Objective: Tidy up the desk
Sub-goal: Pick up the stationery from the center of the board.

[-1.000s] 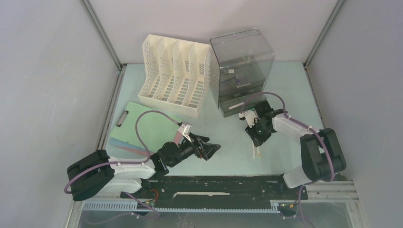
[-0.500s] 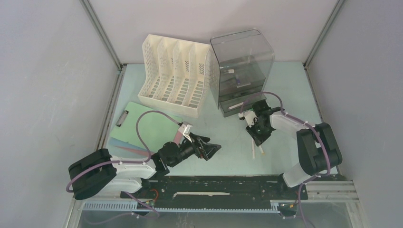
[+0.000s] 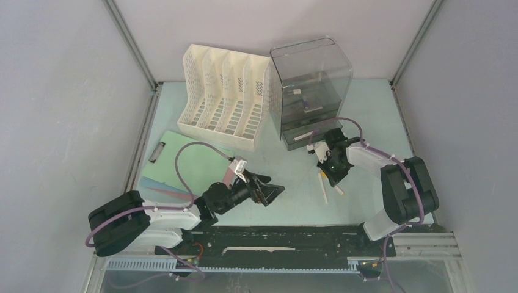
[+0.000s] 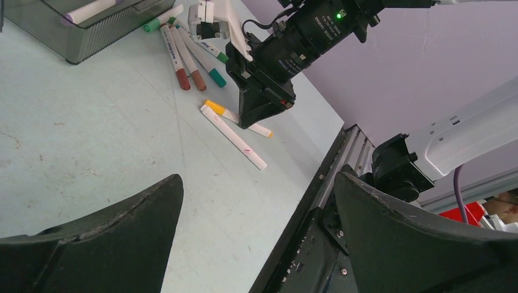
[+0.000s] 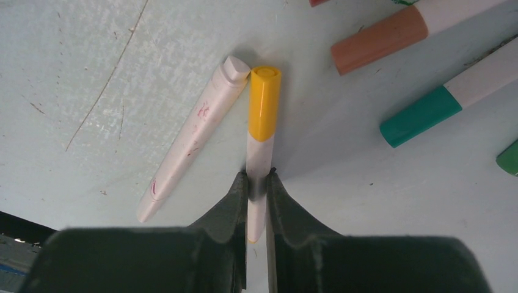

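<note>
White marker point(image 5: 188, 141) beside yellow-capped marker point(image 5: 261, 137)

No text is legible. White print on the black camera barrel point(image 4: 308, 39), at one o'clock in the left wrist view, is too small to read.

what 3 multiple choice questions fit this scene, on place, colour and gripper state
1. The white file rack stands where? A left of the smoky box; B right of it; C on top of it.
2. Cap colour of the marker in the right gripper? A green; B brown; C yellow.
3. The left gripper is? A shut on a marker; B open, empty; C shut, empty.
Answers: 1 A, top view shows it; 2 C, yellow cap shows in the wrist view; 3 B, jaws spread wide.
</note>
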Action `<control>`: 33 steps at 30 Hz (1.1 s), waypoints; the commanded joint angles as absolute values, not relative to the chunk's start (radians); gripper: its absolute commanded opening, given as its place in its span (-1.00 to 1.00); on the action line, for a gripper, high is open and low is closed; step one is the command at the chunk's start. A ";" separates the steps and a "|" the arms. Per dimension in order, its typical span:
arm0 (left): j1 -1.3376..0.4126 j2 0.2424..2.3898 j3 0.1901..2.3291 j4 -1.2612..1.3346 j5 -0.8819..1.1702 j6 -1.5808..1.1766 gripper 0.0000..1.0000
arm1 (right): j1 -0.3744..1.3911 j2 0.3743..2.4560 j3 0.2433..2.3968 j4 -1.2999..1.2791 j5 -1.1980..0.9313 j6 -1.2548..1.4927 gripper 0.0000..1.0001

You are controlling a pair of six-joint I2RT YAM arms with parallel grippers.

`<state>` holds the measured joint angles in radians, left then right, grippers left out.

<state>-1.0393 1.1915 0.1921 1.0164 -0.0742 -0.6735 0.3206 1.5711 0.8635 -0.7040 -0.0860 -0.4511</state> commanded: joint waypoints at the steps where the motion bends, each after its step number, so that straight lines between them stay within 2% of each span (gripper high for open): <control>1: -1.033 1.190 0.181 1.064 -0.069 -0.678 1.00 | 0.320 1.567 0.880 -0.711 -0.099 -0.446 -0.89; 5: -1.032 1.187 0.178 1.065 -0.068 -0.677 1.00 | 0.310 1.539 0.895 -0.729 -0.135 -0.462 -1.00; 14: -1.032 1.180 0.170 1.065 -0.072 -0.673 1.00 | 0.247 1.458 0.969 -0.844 -0.310 -0.556 -1.00; 20: -1.033 1.173 0.162 1.066 -0.082 -0.665 1.00 | 0.235 1.340 0.972 -0.822 -0.377 -0.590 -1.00; 27: -1.031 1.189 0.162 1.090 -0.080 -0.658 1.00 | 0.278 1.179 0.972 -0.746 -0.301 -0.663 -1.00; 33: -1.029 1.195 0.153 1.110 -0.079 -0.660 1.00 | 0.354 1.107 0.972 -0.683 -0.172 -0.905 -1.00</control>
